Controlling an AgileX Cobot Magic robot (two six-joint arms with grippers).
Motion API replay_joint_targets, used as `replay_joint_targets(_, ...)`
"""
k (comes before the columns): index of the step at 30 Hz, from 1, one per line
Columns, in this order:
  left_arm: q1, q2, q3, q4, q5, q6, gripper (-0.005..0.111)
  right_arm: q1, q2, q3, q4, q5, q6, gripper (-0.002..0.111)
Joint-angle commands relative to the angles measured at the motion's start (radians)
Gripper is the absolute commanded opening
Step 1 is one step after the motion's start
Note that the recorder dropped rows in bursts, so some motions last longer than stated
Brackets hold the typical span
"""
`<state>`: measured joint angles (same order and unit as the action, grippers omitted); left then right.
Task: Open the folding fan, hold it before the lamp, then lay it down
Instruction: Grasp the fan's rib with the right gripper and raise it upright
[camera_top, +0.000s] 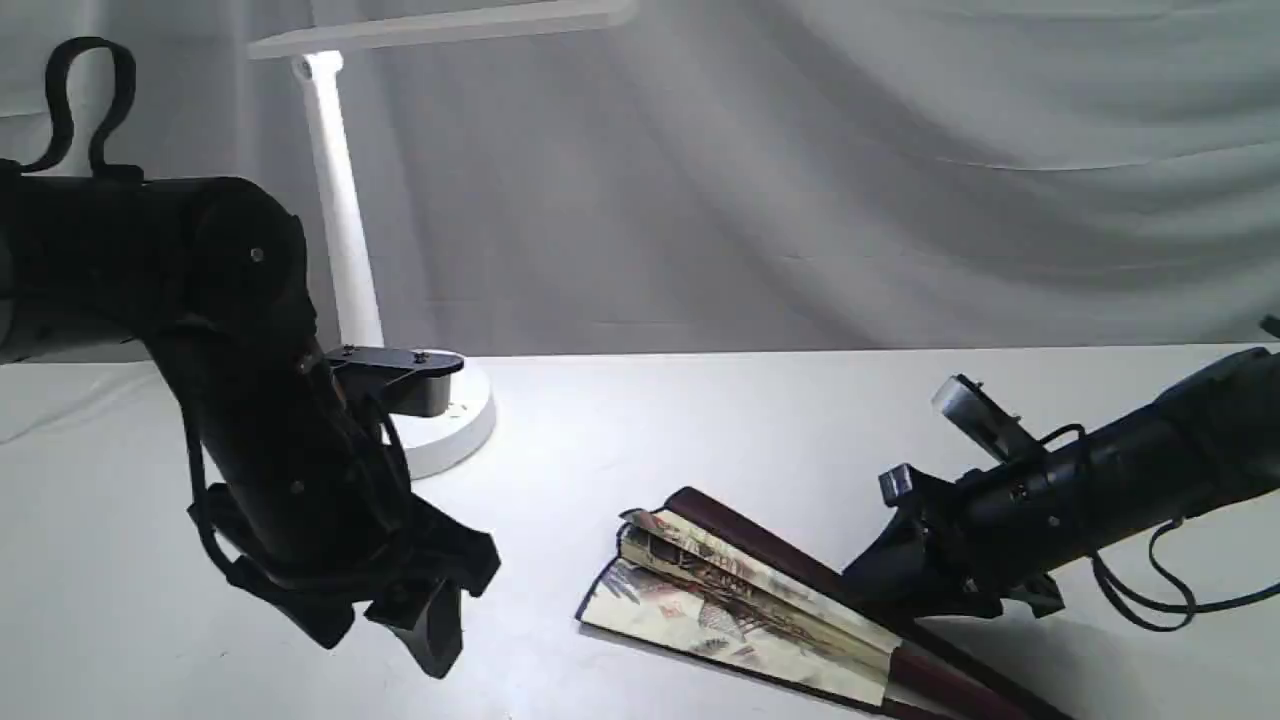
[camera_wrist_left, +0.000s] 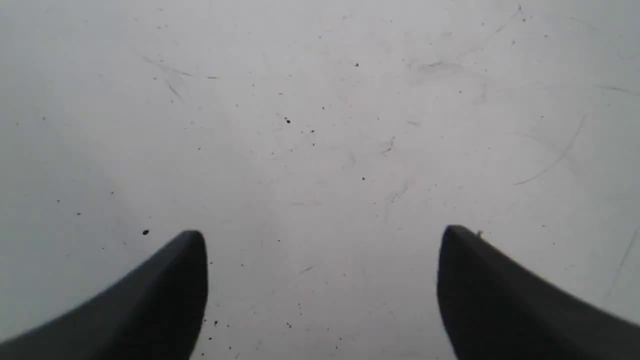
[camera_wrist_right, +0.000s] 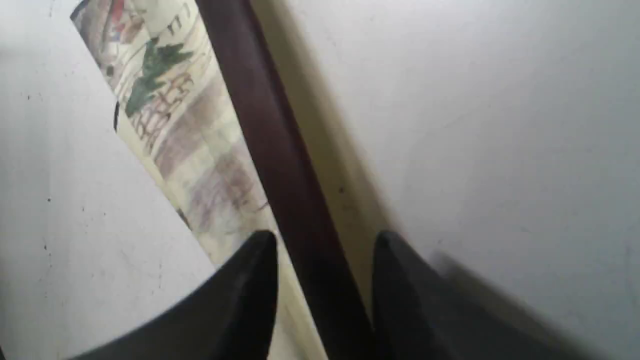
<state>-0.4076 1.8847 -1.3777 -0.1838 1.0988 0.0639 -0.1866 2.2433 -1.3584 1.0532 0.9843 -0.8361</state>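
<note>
Two grippers: my left gripper (camera_wrist_left: 324, 232) hangs spread over open table (camera_wrist_left: 320, 125); my right gripper (camera_wrist_right: 325, 235) straddles the folding fan's (camera_top: 740, 610) maroon guard (camera_wrist_right: 280, 150) edge, clamped or not I can't tell.

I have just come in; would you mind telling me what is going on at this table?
The folding fan lies on the table, only slightly spread. The right gripper is down at it, its jaws either side of the maroon guard; whether they grip it I cannot tell. The left gripper hangs open above the table, holding nothing. The lamp stands at the back, and the fan has not yet been held before it.
</note>
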Motion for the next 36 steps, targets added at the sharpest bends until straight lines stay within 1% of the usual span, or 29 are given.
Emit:
replay_joint_targets(1,0.0,-0.013,0.005,-0.008,-0.005,-0.002,0.064,0.006,-0.002,-0.005,-0.066,0.048,-0.012,0.033)
replay_joint_targets(8,0.0,-0.013,0.005,-0.008,-0.001,-0.002,0.064,0.006,-0.002,-0.005,-0.176,0.065,0.011,0.033)
replay_joint_targets(14,0.0,-0.013,0.005,-0.008,-0.003,-0.002,0.064,0.014,-0.002,-0.005,-0.143,0.065,0.007,0.033)
replay_joint_targets(16,0.0,-0.013,0.005,-0.008,-0.003,-0.002,0.064,0.022,-0.002,-0.005,-0.138,0.067,0.007,0.031)
replay_joint_targets(18,0.0,-0.013,0.005,-0.008,-0.003,-0.002,0.064,0.028,-0.002,-0.005,-0.138,0.077,-0.002,0.027)
replay_joint_targets(25,0.0,-0.013,0.005,-0.008,-0.003,-0.002,0.064,0.026,-0.002,-0.005,-0.067,0.09,-0.009,0.0)
replay_joint_targets(32,0.0,-0.013,0.005,-0.008,-0.005,-0.002,0.064,0.026,-0.002,-0.005,0.096,0.138,-0.06,0.0)
replay_joint_targets(36,0.0,-0.013,0.005,-0.008,-0.057,0.038,0.064,0.026,-0.002,-0.005,0.171,0.169,-0.072,0.0)
